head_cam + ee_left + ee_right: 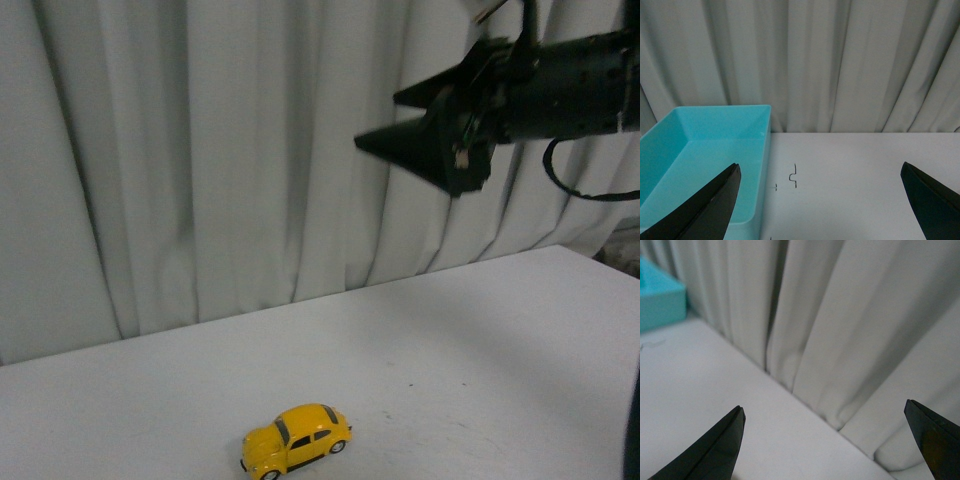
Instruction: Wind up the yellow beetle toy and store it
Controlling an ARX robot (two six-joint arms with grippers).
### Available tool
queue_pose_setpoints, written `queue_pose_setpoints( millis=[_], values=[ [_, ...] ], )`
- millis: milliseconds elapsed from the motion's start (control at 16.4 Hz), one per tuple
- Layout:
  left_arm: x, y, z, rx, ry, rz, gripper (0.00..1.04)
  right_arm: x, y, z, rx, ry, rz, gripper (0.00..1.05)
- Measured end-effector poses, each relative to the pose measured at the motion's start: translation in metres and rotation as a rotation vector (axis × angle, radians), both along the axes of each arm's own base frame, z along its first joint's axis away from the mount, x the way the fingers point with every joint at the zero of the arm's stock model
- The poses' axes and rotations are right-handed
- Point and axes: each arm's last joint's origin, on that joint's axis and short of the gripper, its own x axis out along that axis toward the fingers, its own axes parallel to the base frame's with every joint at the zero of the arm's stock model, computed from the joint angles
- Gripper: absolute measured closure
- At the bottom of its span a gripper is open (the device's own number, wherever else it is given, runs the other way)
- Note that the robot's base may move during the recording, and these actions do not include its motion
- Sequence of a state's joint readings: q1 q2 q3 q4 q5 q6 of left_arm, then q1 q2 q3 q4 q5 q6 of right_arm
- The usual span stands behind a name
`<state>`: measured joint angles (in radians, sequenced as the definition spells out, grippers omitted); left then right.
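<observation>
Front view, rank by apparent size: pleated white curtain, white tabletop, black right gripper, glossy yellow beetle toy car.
1. pleated white curtain, fills most of the frame
2. white tabletop
3. black right gripper, open and raised; probably nearer the camera, so its size is likely exaggerated
4. glossy yellow beetle toy car, clearly smallest

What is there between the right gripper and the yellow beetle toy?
Nothing. In the front view the right gripper hangs open above the white table, and the stretch down to the yellow beetle toy is bare.
</observation>
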<state>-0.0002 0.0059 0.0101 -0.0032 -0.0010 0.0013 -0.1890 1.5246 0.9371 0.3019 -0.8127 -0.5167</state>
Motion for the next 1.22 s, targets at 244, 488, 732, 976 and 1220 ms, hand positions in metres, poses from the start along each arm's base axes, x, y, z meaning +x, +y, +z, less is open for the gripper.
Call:
queue_pose_setpoints(
  millis=[244,488,732,976,1220],
  values=[
    [0.000,0.000,0.000,0.000,0.000,0.000,0.07,0.058,0.026,-0.046,-0.495,0.161,0.282,0.07],
    [0.000,0.000,0.000,0.000,0.000,0.000,0.07,0.087,0.047,-0.082,-0.788,0.237,0.564,0.07],
    [0.000,0.000,0.000,0.000,0.000,0.000,0.07,0.088,0.080,-0.101,-0.863,0.316,0.723,0.07],
    [0.000,0.000,0.000,0.000,0.000,0.000,0.07,0.087,0.092,-0.125,-0.897,0.403,0.776,0.07],
    [0.000,0.000,0.000,0.000,0.000,0.000,0.07,0.091,0.097,-0.145,-0.927,0.454,0.797,0.07]
  ],
)
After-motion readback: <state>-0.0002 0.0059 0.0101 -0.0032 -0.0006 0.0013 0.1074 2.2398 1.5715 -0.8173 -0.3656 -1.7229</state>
